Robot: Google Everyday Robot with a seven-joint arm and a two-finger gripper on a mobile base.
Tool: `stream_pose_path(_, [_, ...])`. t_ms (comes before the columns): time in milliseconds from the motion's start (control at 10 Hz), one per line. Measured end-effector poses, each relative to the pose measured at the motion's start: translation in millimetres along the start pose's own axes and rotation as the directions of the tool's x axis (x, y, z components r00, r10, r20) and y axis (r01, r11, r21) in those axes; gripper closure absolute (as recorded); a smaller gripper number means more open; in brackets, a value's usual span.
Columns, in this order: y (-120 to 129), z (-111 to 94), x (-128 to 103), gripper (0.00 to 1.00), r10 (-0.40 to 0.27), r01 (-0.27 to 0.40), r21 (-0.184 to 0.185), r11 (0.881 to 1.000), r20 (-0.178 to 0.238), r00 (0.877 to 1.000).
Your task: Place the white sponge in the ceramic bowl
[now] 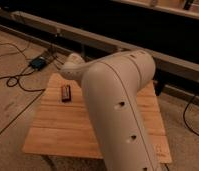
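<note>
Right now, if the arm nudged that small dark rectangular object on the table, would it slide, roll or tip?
Probably slide: the dark rectangular object lies flat and low on the wooden table, with no rounded side showing to roll on. It looks small, so likely light. The gripper is out of view behind the arm.
</note>
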Motion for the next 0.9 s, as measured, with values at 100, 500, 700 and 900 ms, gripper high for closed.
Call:
stream_pose_path(100, [-6, 8, 5, 1.00, 0.018, -0.018, 0.001, 1.000, -0.020, 1.000])
stream_pose_path(500, [-31, 29, 12, 0.72, 0.084, -0.083, 0.022, 0.996, -0.075, 0.994])
stream_pose_path(700, [-38, 32, 10, 0.49, 0.102, -0.099, 0.031, 0.995, -0.085, 0.991])
stream_pose_path(900, [-41, 35, 10, 0.32, 0.109, -0.107, 0.032, 0.994, -0.093, 0.990])
